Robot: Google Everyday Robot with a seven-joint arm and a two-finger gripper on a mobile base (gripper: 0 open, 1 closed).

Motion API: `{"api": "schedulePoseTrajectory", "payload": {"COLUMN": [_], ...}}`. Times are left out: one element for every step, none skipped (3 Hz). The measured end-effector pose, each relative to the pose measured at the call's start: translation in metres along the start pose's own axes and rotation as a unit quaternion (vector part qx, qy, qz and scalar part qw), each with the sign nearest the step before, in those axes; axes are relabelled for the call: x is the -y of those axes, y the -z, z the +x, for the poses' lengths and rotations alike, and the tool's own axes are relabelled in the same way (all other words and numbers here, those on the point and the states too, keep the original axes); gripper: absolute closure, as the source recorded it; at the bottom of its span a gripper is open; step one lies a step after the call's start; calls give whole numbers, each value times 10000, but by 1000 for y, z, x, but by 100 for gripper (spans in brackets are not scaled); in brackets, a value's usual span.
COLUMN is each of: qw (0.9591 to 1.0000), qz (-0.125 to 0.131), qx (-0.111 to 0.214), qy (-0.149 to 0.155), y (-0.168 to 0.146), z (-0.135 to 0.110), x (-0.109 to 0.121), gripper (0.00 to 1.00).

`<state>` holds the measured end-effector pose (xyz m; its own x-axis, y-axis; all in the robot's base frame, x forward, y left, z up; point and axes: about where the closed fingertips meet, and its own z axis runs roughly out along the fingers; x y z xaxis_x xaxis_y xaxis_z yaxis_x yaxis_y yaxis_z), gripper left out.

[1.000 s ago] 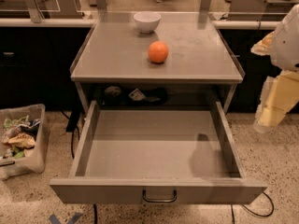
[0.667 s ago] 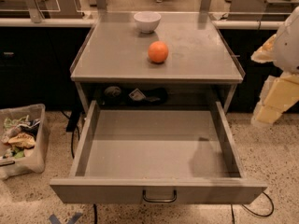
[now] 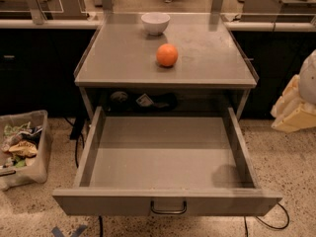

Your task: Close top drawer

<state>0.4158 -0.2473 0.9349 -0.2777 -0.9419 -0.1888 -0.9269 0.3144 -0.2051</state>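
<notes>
Position: drawer (image 3: 168,157) fully out under desk (image 3: 123,58), handle (image 3: 169,209) front-centre. Your gripper (image 3: 295,107) hangs at right edge, right of drawer, behind its front panel; grip state: cannot tell.

The top drawer (image 3: 168,157) stands open below the surface (image 3: 212,68), which bears an orange (image 3: 167,55) and a bowl (image 3: 155,22) at its back edge, with the gripper (image 3: 292,108) off to its right.

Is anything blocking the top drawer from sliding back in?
Nothing plainly does. The top drawer is empty in front; dark clutter lies at the back of its slot, whether inside it, unclear. The hand hangs at the view's right edge.
</notes>
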Motion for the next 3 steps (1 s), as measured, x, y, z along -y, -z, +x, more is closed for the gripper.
{"api": "schedulePoseTrajectory", "payload": {"qw": [9997, 9987, 9987], "qz": [-107, -437, -439], "qx": [-165, -246, -244], "qy": [-131, -93, -94], "y": [-25, -72, -72], "z": [34, 59, 59], "x": [-15, -31, -31], "gripper": [89, 100, 100]}}
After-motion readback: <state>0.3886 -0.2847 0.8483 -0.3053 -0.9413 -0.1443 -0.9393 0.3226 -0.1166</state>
